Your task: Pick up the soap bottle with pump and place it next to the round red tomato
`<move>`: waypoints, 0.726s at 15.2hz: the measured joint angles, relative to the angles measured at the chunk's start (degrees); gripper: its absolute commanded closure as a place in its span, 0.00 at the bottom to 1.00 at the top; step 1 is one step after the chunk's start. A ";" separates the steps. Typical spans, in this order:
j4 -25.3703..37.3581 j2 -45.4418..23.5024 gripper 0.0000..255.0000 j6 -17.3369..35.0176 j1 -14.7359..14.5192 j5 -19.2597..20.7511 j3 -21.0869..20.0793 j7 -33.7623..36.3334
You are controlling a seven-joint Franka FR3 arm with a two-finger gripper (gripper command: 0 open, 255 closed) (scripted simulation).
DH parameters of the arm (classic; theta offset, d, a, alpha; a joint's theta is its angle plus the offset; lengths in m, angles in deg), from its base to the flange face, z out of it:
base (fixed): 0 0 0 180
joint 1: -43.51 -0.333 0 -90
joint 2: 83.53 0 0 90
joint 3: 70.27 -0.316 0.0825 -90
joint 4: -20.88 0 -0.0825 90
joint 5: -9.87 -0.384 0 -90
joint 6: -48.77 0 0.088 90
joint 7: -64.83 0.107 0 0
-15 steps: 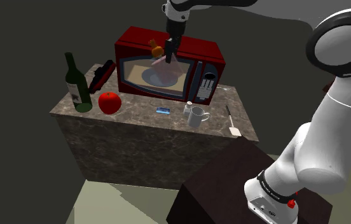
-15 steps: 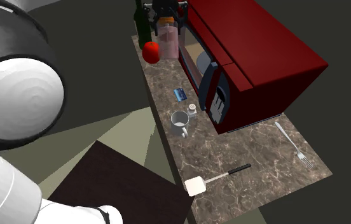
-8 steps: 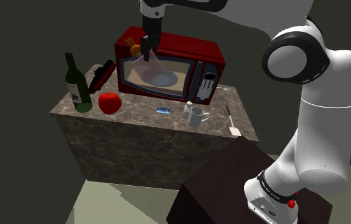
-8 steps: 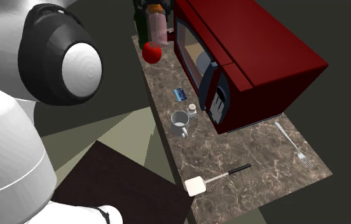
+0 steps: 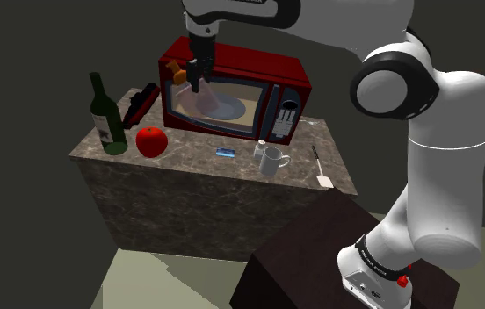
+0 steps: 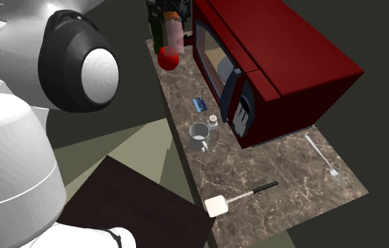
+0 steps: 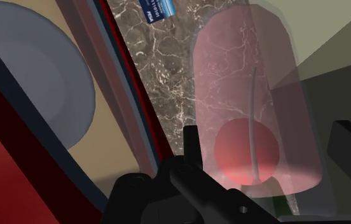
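Wrist view: the jaws are clasping the pink see-through soap bottle [image 7: 250, 83], which is hanging above the marbled surface [image 5: 197, 156] before the red microwave [image 5: 267, 72]. Beyond it, the red tomato [image 5: 151, 141] is sitting beside a green wine bottle [image 5: 104, 118].

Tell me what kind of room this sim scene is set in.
Most likely a home kitchen: a red microwave stands on a marbled stone counter, with a mug, a spatula and a fork on it.
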 measured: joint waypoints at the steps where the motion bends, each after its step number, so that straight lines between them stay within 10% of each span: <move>1: -1.29 0.28 1.00 1.00 -0.10 0.03 0.00 0.06; 11: -9.33 0.53 1.00 8.79 -0.36 0.04 -0.05 0.10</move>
